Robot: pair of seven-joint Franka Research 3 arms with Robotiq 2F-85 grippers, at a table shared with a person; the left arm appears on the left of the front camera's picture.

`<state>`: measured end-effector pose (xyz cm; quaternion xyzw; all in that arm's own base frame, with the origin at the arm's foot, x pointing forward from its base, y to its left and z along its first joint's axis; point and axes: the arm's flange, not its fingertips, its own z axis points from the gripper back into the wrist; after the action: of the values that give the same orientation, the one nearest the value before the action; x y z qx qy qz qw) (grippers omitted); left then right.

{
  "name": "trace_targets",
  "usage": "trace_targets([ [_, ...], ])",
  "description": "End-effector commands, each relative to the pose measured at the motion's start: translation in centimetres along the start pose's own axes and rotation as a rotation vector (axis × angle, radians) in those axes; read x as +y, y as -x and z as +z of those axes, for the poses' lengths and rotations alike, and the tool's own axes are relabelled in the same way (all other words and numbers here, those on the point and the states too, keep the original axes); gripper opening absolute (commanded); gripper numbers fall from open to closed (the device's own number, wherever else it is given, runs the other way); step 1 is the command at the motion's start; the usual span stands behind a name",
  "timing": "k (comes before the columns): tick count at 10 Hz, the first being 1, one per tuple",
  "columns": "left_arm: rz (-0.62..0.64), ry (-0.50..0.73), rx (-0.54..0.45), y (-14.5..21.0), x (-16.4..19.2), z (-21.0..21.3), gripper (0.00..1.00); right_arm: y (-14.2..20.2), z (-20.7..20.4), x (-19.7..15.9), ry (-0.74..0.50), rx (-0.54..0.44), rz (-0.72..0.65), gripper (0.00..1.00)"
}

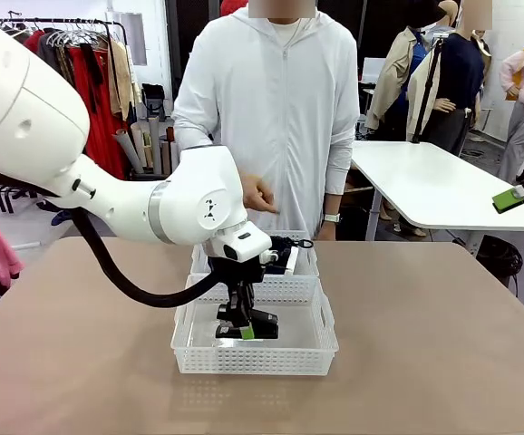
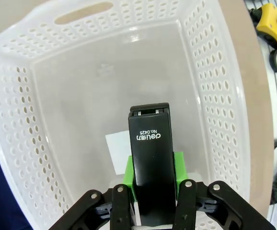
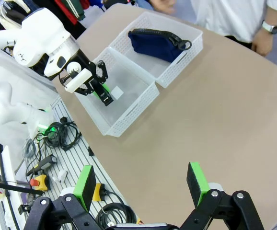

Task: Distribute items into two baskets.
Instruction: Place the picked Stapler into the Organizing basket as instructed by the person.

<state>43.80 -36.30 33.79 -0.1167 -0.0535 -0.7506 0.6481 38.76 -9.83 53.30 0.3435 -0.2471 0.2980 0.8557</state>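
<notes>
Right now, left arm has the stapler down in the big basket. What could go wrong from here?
1. The left gripper holds the stapler around its middle, long body sticking out on both sides; it may pivot or tip on release.
2. The larger basket is light plastic; fingers inside its walls could catch and drag it on retreat.
3. The person's hand hovers near the smaller basket with the pouch, close to the arm's retreat path.
</notes>
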Motion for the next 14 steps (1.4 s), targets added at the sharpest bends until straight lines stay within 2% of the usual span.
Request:
trace_targets([
  [1, 0.02, -0.008, 0.009, 0.2, 0.3, -0.4, 0.0, -0.1, -0.1, 0.2, -0.002, -0.002, 0.001, 1.0],
  [4, 0.026, 0.009, 0.007, 0.6, 0.6, -1.0, 0.0, -0.1, -0.1, 0.2, -0.002, -0.002, 0.001, 1.0],
  [5, 0.027, 0.012, 0.005, 0.6, 0.5, -1.0, 0.13, -0.1, -0.1, 0.2, -0.002, -0.002, 0.001, 1.0],
  [9, 0.021, 0.016, 0.003, 0.7, 0.2, -0.6, 0.92, -0.1, -0.1, 0.2, -0.002, -0.002, 0.001, 1.0],
  [10, 0.018, 0.018, 0.007, 0.7, 0.1, -0.3, 1.0, -0.1, -0.1, 0.2, -0.002, -0.002, 0.001, 1.0],
  [14, 0.019, 0.006, 0.025, -0.3, -1.3, 2.0, 1.0, -0.1, -0.1, 0.2, -0.002, -0.002, 0.001, 1.0],
])
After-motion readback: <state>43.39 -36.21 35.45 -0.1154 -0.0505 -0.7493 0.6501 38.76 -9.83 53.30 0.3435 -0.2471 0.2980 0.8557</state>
